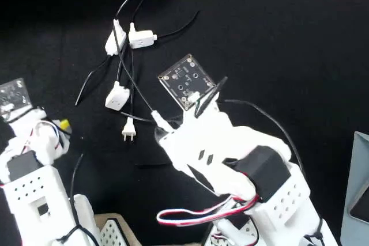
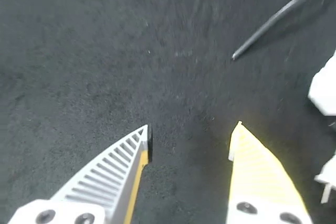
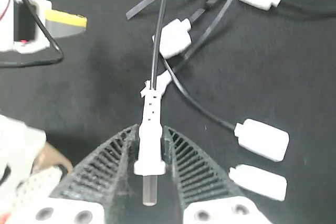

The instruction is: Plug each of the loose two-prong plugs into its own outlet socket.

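One white plug [image 3: 149, 156] is clamped between the fingers of the right gripper [image 3: 149, 128], near the middle of the desk [image 1: 288, 38]. Its long axis runs along the fingers, and its cable end points away from the wrist. One loose two-prong plug [image 1: 128, 131] lies near the held plug, prongs toward the arms' bases. The high view shows three white blocks [image 1: 117, 96] beyond the held plug; the right wrist view shows five. The left gripper [image 2: 190, 132] hangs well apart from the held plug, its fingers spread and holding nothing.
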Motion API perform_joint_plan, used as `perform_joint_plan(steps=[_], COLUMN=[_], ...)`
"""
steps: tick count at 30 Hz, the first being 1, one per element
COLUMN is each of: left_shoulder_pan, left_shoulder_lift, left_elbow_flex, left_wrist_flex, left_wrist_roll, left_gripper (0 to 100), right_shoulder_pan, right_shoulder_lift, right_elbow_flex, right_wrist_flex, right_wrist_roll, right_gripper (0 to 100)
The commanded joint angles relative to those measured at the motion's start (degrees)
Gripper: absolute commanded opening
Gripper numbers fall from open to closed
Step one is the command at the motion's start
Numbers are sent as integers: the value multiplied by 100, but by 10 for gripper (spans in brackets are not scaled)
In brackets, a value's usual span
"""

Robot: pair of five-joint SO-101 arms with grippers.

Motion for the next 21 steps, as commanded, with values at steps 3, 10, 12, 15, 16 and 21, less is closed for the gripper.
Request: perform_joint_plan(steps=[3,10,12,15,16,21], left_shoulder_pan=[620,1525,1771,2132,2264,2712], left_shoulder_lift=[-88,-97,-97,-97,-97,-97], left_elbow_flex=[-1235,-1332,-1332,-1332,-1332,-1323], left_wrist_flex=[563,563,554,527,501,299], left_wrist_roll=[396,914,1046,1178,1222,1248], left_gripper=[253,253,253,254,254,254], right_shoulder_pan=[-79,-88,-88,-264,-334,-466], right_shoulder_lift=[-92,-101,-154,-470,-602,-1147], right_elbow_flex=[514,1385,1648,2185,2369,3152], right_wrist_flex=[-932,-1925,-2207,-2734,-2901,-3640], right_wrist_roll=[-44,-62,-53,-26,-26,-26], right_gripper=[12,12,12,12,12,12])
